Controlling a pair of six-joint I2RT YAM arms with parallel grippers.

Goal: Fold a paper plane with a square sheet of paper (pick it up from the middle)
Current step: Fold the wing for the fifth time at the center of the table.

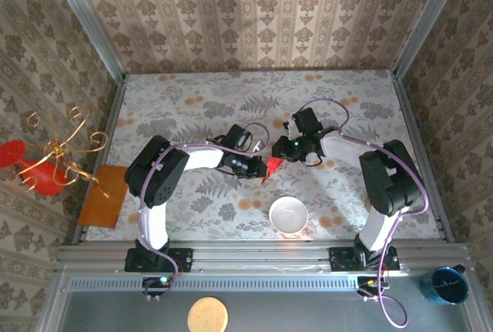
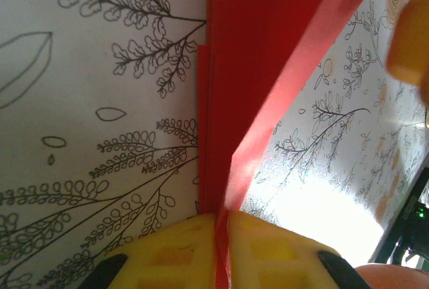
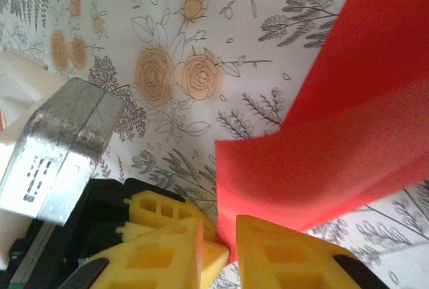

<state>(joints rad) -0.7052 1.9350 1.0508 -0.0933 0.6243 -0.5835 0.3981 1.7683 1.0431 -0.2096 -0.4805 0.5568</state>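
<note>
From above, both arms bend inward from their bases. The left claw (image 1: pixel 258 166) and right claw (image 1: pixel 283 149) are close together over the tabletop (image 1: pixel 192 108), with the red paper (image 1: pixel 271 169) between them.

Left wrist: the left claw (image 2: pixel 221 220) is clamped on the folded paper (image 2: pixel 255 47), which extends ahead of it.

Right wrist: the right claw (image 3: pixel 220 239) is nearly together. A corner of the paper (image 3: pixel 335 135) sits in the gap, and I cannot tell whether it is gripped.

Bowl (image 1: pixel 288 214) blocks near side; far table (image 1: pixel 200 93) open.
</note>
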